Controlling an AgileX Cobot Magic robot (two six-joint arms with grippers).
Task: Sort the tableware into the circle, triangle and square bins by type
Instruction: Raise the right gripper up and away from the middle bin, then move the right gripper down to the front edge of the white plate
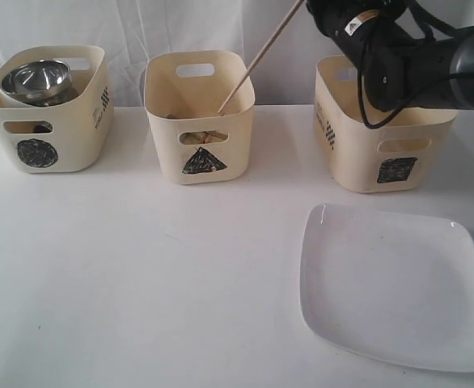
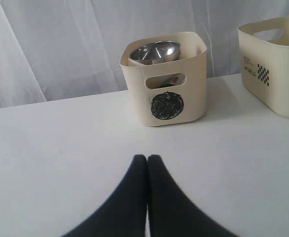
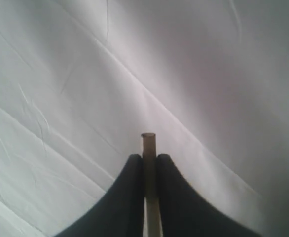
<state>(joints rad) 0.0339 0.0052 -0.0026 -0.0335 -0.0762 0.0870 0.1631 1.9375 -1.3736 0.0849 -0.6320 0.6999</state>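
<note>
My right gripper (image 3: 148, 157) is shut on a wooden chopstick (image 3: 148, 143) near its upper end. In the exterior view the chopstick (image 1: 257, 61) slants down into the triangle bin (image 1: 160, 121), with its lower tip inside the rim. A steel bowl (image 1: 35, 79) sits on top of the contents of the circle bin (image 1: 67, 137). A large white squarish plate (image 1: 391, 287) lies on the table at the front right. My left gripper (image 2: 147, 158) is shut and empty, well above the table, facing the circle bin (image 2: 194, 74) and the steel bowl (image 2: 154, 52). The mugs, small bowl and cutlery are hidden.
The square bin (image 1: 350, 153) stands at the back right, partly under the right arm (image 1: 399, 56). Another cream bin (image 2: 277, 84) shows beside the circle bin in the left wrist view. A white cloth backdrop hangs behind the bins.
</note>
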